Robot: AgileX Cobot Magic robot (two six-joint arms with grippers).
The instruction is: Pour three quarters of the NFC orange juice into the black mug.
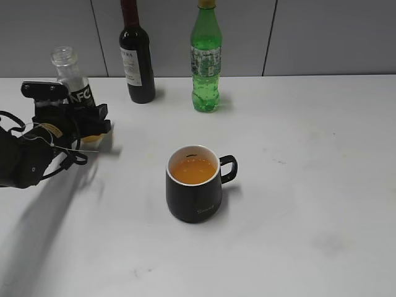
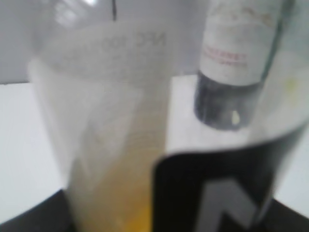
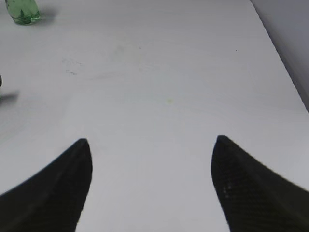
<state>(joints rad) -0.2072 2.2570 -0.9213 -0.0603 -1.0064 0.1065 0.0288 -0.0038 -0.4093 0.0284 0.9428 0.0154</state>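
The NFC orange juice bottle (image 1: 73,80) is upright at the table's left, clear and capless, with only a little orange liquid at its bottom. My left gripper (image 1: 86,127) is shut around its lower part. In the left wrist view the bottle (image 2: 120,121) fills the frame between the jaws (image 2: 159,224), blurred, with its black label at the lower right. I cannot tell if its base touches the table. The black mug (image 1: 193,184) stands at mid-table with its handle to the right and orange juice filling much of it. My right gripper (image 3: 152,145) is open and empty over bare table.
A dark wine bottle (image 1: 137,52) and a green soda bottle (image 1: 205,59) stand at the back near the wall. The wine bottle also shows behind the juice bottle in the left wrist view (image 2: 231,63). The green bottle's base shows in the right wrist view (image 3: 21,12).
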